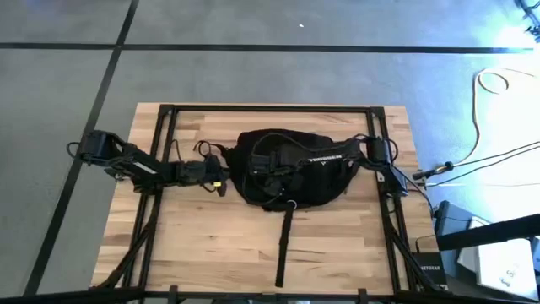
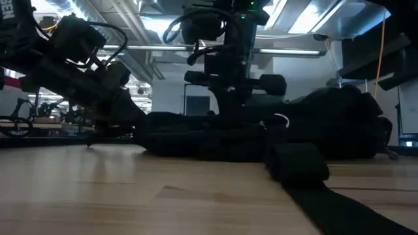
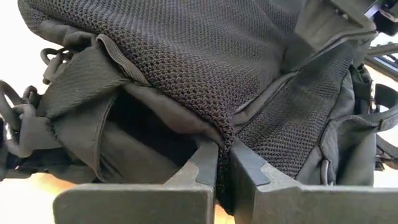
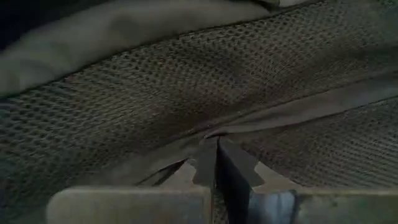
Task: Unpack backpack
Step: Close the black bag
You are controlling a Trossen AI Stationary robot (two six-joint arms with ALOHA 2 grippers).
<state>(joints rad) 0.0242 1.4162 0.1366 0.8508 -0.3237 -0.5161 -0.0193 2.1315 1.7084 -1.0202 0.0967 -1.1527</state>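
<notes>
The black backpack [image 1: 291,169] lies on its side in the middle of the wooden table. One long strap [image 1: 283,249] trails toward the near edge. My left gripper [image 1: 223,175] is at the pack's left end, shut on its mesh fabric [image 3: 186,68]. My right gripper [image 1: 361,154] is just left of the pack's middle, shut on fabric there. In the low view the pack [image 2: 261,134] is a low dark heap with both arms over it. My left gripper pinches a fold of the backpack's mesh panel [image 3: 225,138] between its two fingers, coming in about level from the table's left. Beside the fold a dark pocket opening [image 3: 146,127] gapes. The pack rests on the table. My right gripper pinches a raised ridge of mesh and plain fabric [image 4: 214,138] between its two fingers, just left of the pack's middle. The cloth puckers into creases toward the fingertips. The pack's body stays on the table.
The black metal frame [image 1: 270,108] runs around the tabletop's edges. Bare wood [image 1: 211,245] lies on the near side, to either side of the strap. Cables [image 1: 481,160] and equipment [image 1: 489,245] sit on the floor beyond the right edge.
</notes>
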